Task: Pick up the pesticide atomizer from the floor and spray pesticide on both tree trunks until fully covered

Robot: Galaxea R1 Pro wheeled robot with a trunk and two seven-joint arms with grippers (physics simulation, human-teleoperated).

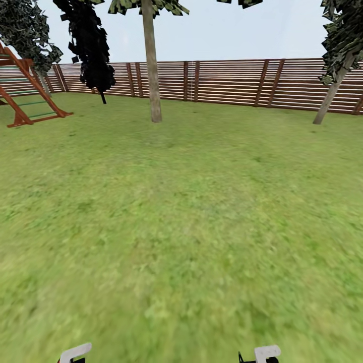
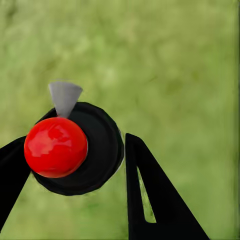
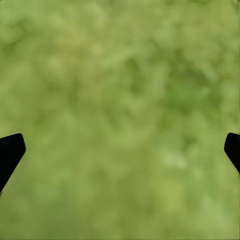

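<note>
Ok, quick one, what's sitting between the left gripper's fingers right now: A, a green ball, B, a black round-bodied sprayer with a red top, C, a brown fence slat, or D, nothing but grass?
B: in the left wrist view the left gripper has its black fingers either side of the pesticide atomizer, a black round body with a red cap and grey nozzle, over the grass.

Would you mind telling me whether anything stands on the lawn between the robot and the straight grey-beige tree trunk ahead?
Nothing visible does. The head view shows open green grass lawn up to the grey-beige tree trunk. The brown wooden climbing frame stands off to the left. The left gripper has its jaws around the black atomizer with a red ball top.
</note>
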